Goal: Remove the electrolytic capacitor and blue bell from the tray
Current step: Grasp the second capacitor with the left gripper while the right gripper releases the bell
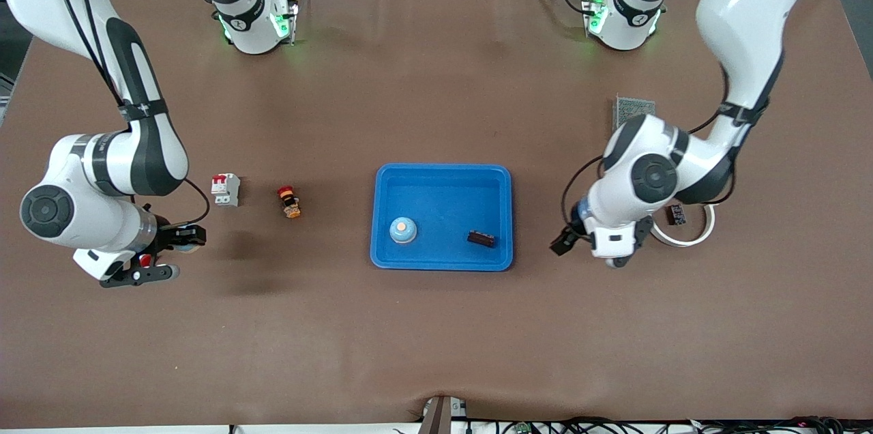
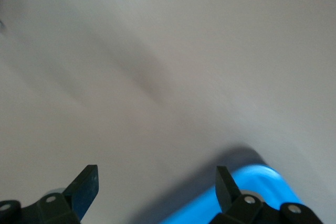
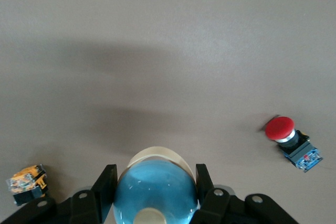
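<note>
Blue dome first: the right claw (image 3: 155,174) is gripping a held bell (image 3: 155,198), a blue dome with a cream button on top, its black fingers (image 3: 106,184) pressing in on either side. This claw is hanging over bare counter (image 1: 436,352) at the right arm's end. In the right wrist view, a red push button (image 3: 287,135) with a blue base and a small orange-and-black part (image 3: 26,184) are lying on the counter close by, on opposite sides of the claw. The left claw (image 2: 157,179) is standing wide, nothing between its fingers, and is hovering over counter just beside a corner of the blue tray (image 1: 442,173), toward the left arm's end. In the tray a tray bell (image 1: 403,230), blue with an orange top, is sitting upright, and a dark capacitor (image 1: 481,238) is lying apart from it, closer to the left arm's end. Between the tray and the right arm, a red-topped orange switch (image 1: 290,202) is lying on its side, with a white circuit breaker (image 1: 226,189) beside it. Under the left arm a white tape ring (image 1: 702,233) is showing in part, with a small dark module (image 1: 676,213) inside it; a grey-green board (image 1: 634,108) is lying farther from the front camera.
</note>
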### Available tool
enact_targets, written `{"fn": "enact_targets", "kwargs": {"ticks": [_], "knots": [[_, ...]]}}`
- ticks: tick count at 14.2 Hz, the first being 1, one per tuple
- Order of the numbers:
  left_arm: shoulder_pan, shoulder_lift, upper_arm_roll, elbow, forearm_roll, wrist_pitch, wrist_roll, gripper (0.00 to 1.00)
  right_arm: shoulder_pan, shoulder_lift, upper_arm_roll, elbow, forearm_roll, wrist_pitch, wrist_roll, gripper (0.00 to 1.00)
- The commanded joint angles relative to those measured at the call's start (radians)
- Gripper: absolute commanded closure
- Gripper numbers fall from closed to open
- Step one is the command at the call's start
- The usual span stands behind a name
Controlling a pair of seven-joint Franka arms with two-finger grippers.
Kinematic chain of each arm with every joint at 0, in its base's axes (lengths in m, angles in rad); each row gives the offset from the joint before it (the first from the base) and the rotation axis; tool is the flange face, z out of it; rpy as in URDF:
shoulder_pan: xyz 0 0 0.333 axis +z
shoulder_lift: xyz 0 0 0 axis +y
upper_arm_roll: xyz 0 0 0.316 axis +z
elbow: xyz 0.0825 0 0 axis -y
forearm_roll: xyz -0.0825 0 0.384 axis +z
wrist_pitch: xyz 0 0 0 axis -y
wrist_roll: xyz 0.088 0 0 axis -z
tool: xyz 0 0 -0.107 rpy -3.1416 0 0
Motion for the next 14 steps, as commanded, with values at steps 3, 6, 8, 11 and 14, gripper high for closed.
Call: {"fn": "enact_targets", "kwargs": {"ticks": [3, 6, 8, 11, 14], "knots": [[-0.123, 0.131, 0.006, 0.159, -0.004, -0.006, -0.204, 0.06, -0.067, -0.113, 0.018, -0.195, -0.015, 0.115, -0.067, 1.0], [-0.172, 0.17, 0.008, 0.182, -0.001, 0.067, -0.309, 0.17, -0.096, -0.135, 0.018, -0.303, -0.015, 0.239, -0.107, 1.0], [-0.202, 0.193, 0.012, 0.186, 0.005, 0.121, -0.367, 0.21, -0.133, -0.133, 0.018, -0.359, -0.015, 0.323, -0.156, 1.0], [-0.306, 0.201, 0.121, 0.194, 0.001, 0.196, -0.485, 0.27, -0.164, -0.126, 0.021, -0.416, -0.012, 0.414, -0.192, 1.0], [-0.393, 0.225, 0.2, 0.217, -0.004, 0.21, -0.556, 0.32, -0.167, -0.104, 0.022, -0.418, -0.003, 0.459, -0.19, 1.0]]}}
